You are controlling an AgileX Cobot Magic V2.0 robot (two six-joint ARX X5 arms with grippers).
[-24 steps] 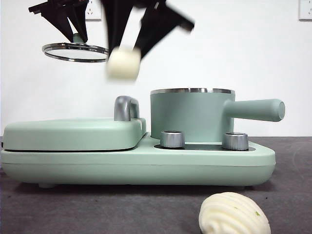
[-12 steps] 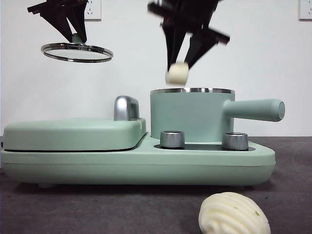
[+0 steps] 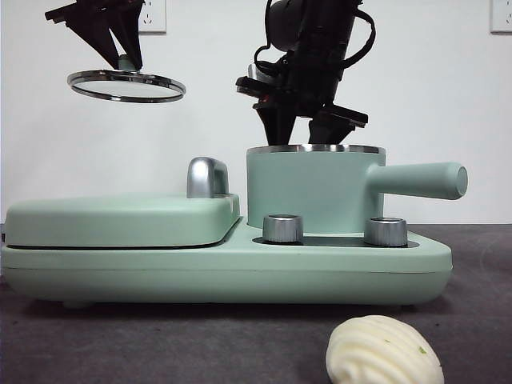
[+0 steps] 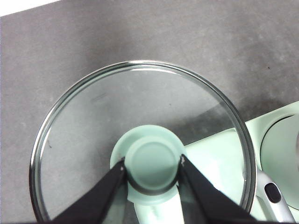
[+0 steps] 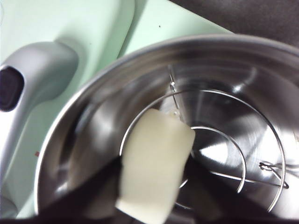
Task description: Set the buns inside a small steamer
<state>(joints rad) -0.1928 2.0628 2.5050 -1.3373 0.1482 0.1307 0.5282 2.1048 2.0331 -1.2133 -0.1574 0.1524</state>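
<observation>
No readable text, label, brand, number or sign anywhere. Plain and unmarked: mint-green round steamer pot with steel rim [image 3: 312, 192], mint-green flat lidded grill plate [image 3: 120, 220], two steel knobs [image 3: 283, 228], round glass lid with green knob [image 4: 140, 144], dark grey tabletop [image 3: 200, 344].
</observation>
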